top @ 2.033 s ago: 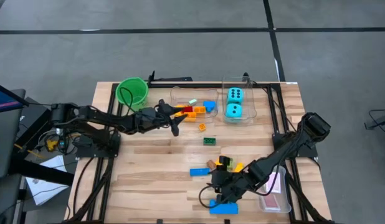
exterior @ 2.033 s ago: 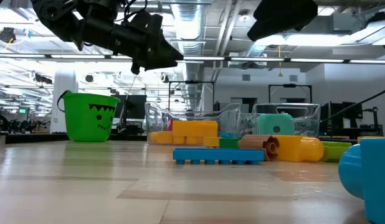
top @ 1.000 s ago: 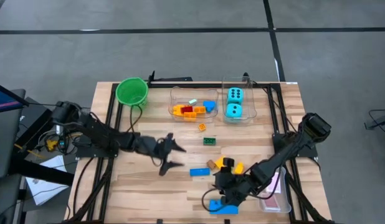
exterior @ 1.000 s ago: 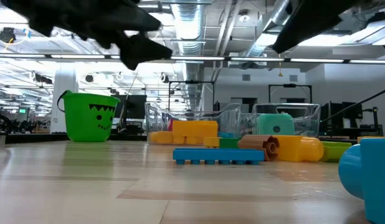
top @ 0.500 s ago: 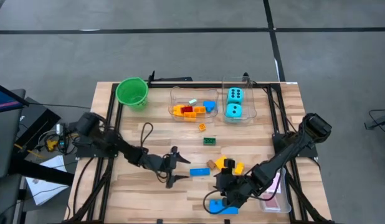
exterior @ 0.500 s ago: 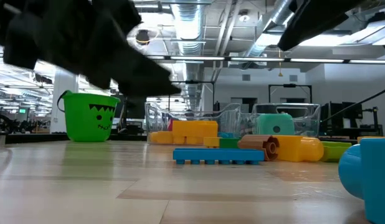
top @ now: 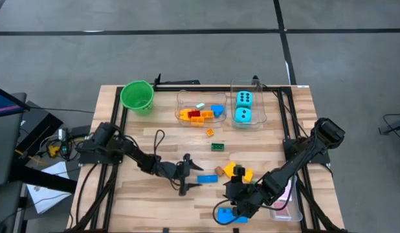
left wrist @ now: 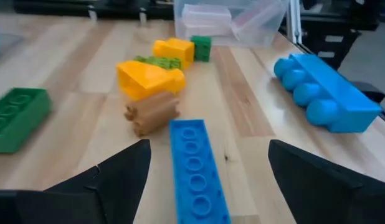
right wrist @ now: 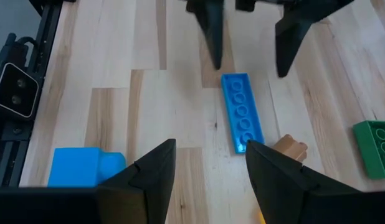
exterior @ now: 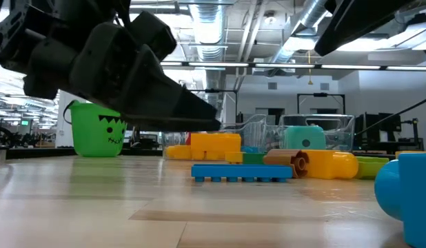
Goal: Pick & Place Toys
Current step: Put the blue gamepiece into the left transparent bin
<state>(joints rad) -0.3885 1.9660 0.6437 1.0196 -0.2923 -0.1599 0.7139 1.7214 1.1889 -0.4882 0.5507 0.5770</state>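
Observation:
A long flat blue brick (left wrist: pixel 196 171) lies on the table near its middle (top: pixel 208 178). My left gripper (left wrist: pixel 208 186) is open and low over the table. Its two fingers stand on either side of the brick's near end without touching it (top: pixel 192 176). Past the brick lie a tan piece (left wrist: pixel 152 112), yellow blocks (left wrist: pixel 149 78) and a green brick (left wrist: pixel 15 118). My right gripper (right wrist: pixel 208 177) hovers open near the front edge (top: pixel 240 196), with nothing between its fingers. A large blue block (right wrist: pixel 86 168) lies beside it.
At the back stand a green bucket (top: pixel 136 96), a clear tub (top: pixel 200 111) holding small blocks, and a second tub (top: pixel 246 109) with two cyan dice. Pink cards (top: pixel 285 210) lie at the front right. Bare wood stretches along the table's left half.
My left gripper has come down and moved toward the table's right and near edge, up to the long blue brick. Its open fingers now flank the brick's end. The brick and the other toys have stayed where they were.

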